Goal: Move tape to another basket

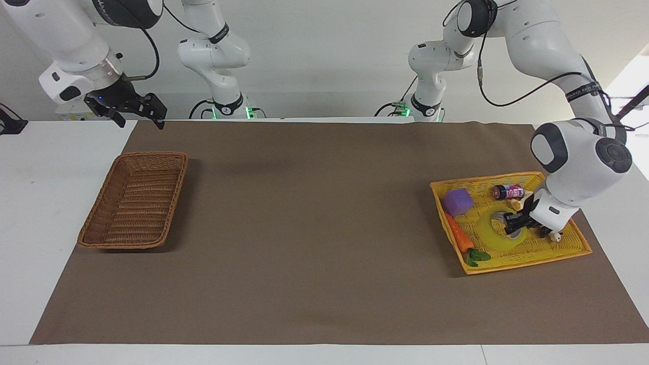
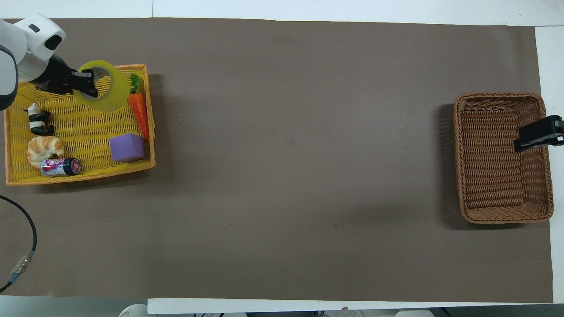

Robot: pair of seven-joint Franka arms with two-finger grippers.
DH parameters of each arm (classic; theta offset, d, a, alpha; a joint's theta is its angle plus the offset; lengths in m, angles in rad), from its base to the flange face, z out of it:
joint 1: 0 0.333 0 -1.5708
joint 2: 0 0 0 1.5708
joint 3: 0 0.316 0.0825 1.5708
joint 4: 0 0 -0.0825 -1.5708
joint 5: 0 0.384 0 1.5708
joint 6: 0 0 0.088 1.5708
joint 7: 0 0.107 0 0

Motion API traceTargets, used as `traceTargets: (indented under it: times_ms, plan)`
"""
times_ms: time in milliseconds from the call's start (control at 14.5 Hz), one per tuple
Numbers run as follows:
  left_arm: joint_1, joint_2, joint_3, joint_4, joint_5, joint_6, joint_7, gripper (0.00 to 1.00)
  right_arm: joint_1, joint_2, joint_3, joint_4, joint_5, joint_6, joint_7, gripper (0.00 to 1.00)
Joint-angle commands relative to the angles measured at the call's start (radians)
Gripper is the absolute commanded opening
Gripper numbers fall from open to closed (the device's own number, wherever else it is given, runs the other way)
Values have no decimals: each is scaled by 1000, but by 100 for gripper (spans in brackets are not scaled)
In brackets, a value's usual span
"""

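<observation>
The tape [image 1: 491, 229], a translucent yellow roll, hangs tilted in my left gripper [image 1: 512, 221], lifted a little over the bright yellow woven tray [image 1: 573, 244]. The gripper is shut on the roll's wall, with one finger through the core. In the overhead view the tape [image 2: 111, 90] and left gripper [image 2: 88, 82] are over the tray's [image 2: 79, 175] rim farther from the robots. The brown wicker basket [image 1: 137, 197] lies empty at the right arm's end of the table [image 2: 493, 158]. My right gripper [image 1: 138, 115] waits open in the air over the basket's edge [image 2: 535, 136].
In the yellow tray lie a toy carrot [image 2: 139, 110], a purple cube [image 2: 128, 148], a drink can [image 2: 59, 167], a croissant [image 2: 43, 147] and a small black-and-white figure [image 2: 37, 123]. A brown mat [image 2: 291, 176] covers the table between tray and basket.
</observation>
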Motion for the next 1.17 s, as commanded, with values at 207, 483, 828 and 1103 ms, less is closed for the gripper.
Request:
traceTargets:
  times_ms: [207,483,828,1103]
  plan:
    - [-279,-60,7,-17,-124,-56,-311,0,-8,-28,7,-33,1,15,-17,100]
    - [-363,-72,8,-24,-206,-41,-339,0,-8,-28,7,-33,3,15,-17,100]
    - [-365,-71,10,-21,-206,-35,-373,0,-8,-28,7,-33,3,15,-17,100]
    - [-362,-71,10,-14,-209,-41,-375,0,-28,-34,1,-47,212,48,-85,100]
